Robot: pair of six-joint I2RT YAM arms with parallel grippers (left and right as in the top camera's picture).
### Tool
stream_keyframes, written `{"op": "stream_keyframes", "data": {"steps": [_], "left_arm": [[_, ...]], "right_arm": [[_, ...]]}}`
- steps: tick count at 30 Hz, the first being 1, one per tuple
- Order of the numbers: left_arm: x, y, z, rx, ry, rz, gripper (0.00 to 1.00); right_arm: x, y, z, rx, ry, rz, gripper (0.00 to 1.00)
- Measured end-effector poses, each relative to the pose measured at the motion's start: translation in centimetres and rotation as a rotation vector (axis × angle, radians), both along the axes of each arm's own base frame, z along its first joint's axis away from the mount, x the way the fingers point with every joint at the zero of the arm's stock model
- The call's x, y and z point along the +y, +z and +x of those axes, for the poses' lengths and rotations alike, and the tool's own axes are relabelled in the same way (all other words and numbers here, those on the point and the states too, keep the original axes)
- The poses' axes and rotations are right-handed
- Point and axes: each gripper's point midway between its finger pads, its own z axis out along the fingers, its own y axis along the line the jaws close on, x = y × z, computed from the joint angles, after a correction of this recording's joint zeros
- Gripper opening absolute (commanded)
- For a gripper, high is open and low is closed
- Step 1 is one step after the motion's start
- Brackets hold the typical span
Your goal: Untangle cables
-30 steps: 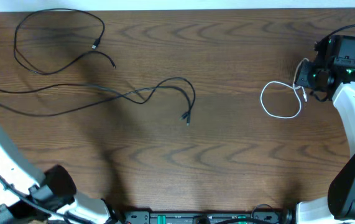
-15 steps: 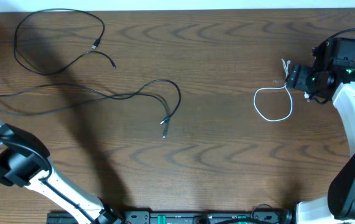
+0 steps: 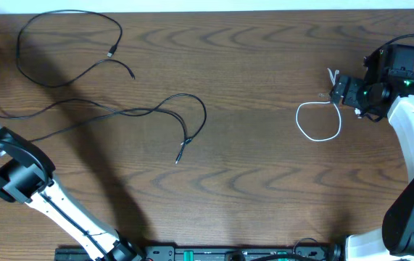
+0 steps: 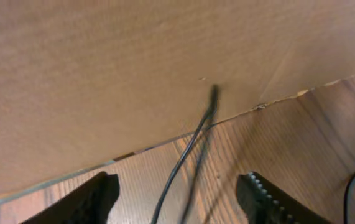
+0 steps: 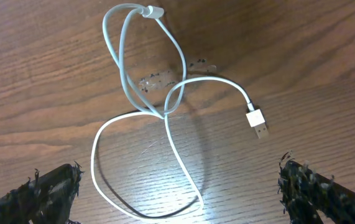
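Observation:
Two long black cables lie at the left. One is a loop (image 3: pixel 69 43) at the far left corner. The other (image 3: pixel 127 112) snakes from the left edge to a plug end (image 3: pixel 179 156). In the left wrist view that black cable (image 4: pixel 183 165) runs loose between the wide-apart fingers of my left gripper (image 4: pixel 180 199), untouched by either. The short white cable (image 3: pixel 318 123) lies coiled on the table at the right. My right gripper (image 3: pixel 337 93) stands open beside it. From the right wrist, the white cable (image 5: pixel 165 118) and its USB plug (image 5: pixel 258 123) rest ahead of the open right gripper (image 5: pixel 180 193).
The wooden table (image 3: pixel 265 188) has its left edge right by my left arm (image 3: pixel 18 177). A tan board (image 4: pixel 133 62) rises close in front of the left wrist camera. The robot bases and their leads sit along the near edge (image 3: pixel 228 254).
Both grippers have opened. The right one let the white cable drop flat on the table. The left arm swung to the left edge, dragging the black cable's plug end left and nearer, then let go.

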Motion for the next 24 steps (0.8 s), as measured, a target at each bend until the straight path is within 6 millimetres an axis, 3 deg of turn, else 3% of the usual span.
{"op": "stream_keyframes", "data": {"steps": [4,6,9,10,12,13,15,20,24], "left_arm": [[-0.3,0.6,-0.1,-0.001,-0.002,0.002,0.69],[-0.7,2.3,-0.2,-0.017,-0.006,0.016,0.7],[-2.4,6.5,0.2,-0.081,-0.049,0.04,0.69],[-4.0,8.6,0.7,-0.123,-0.102,0.028,0.69],[-6.3,10.3,1.3,-0.161,-0.175,-0.005,0.75],[-8.5,11.2,1.8,-0.186,-0.246,-0.051,0.77],[-14.0,11.0,2.8,-0.209,-0.41,-0.221,0.77],[-23.4,7.3,3.5,-0.166,-0.611,-0.561,0.77],[-28.8,3.9,2.9,-0.06,-0.658,-0.748,0.77]], "right_arm": [[0.0,0.0,0.0,0.0,0.0,0.0,0.99],[0.0,0.0,0.0,0.0,0.0,0.0,0.99],[0.0,0.0,0.0,0.0,0.0,0.001,0.99],[0.1,0.0,0.0,0.0,0.001,0.003,0.99],[0.1,0.0,-0.1,0.003,0.002,0.005,0.99],[0.1,-0.1,-0.2,0.008,0.002,0.007,0.99],[0.6,-0.2,-0.5,0.02,0.003,0.033,0.99],[3.9,0.4,-0.3,-0.002,0.081,0.212,0.99],[6.5,0.9,-0.4,-0.007,0.147,0.293,0.99]]}}
